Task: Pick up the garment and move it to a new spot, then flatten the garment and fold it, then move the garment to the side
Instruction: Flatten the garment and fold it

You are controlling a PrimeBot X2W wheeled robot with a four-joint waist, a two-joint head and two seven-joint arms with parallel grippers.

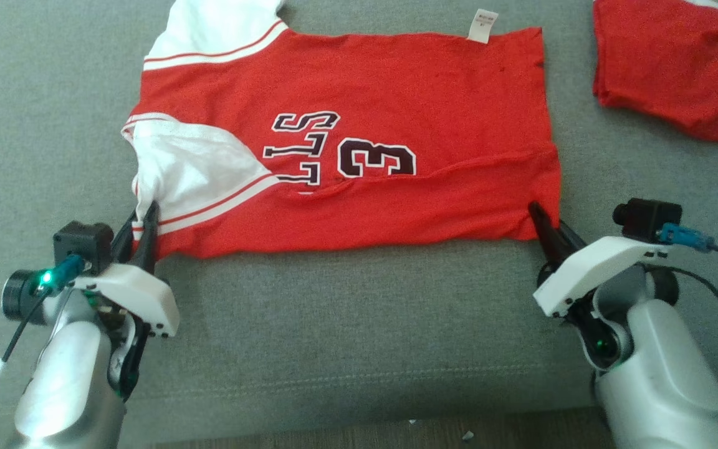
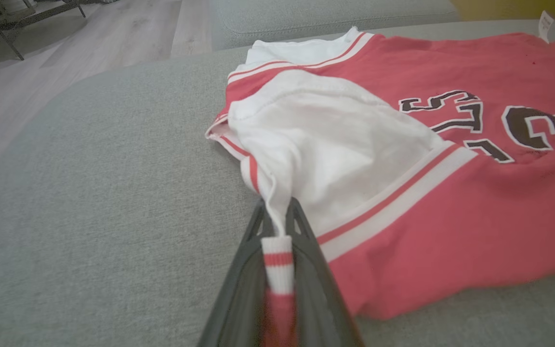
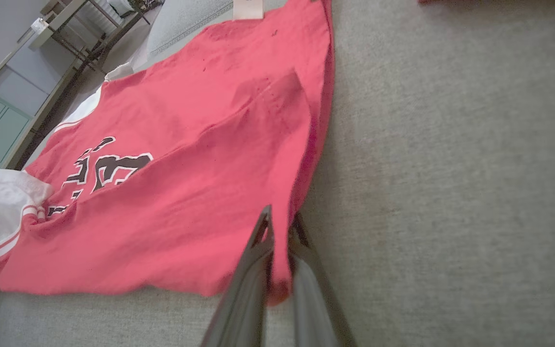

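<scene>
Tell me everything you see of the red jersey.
The jersey is red knit with white sleeves edged in red-and-white stripes, dark white-outlined lettering and a number 3, and a white tag at its far edge. It lies partly folded, wrinkled, on the grey cushion. The left gripper pinches the folded edge at a sleeve seam; the right gripper pinches the near hem corner.

Garment [image 1: 396, 100] lying across the sofa seat [image 1: 346, 312]

It lies partly folded, sleeves to the left, hem to the right. The left gripper [image 1: 147, 218] holds the near-left sleeve seam, the right gripper [image 1: 540, 218] the near-right corner. A second cloth [image 1: 670, 68] lies apart, far right.
</scene>
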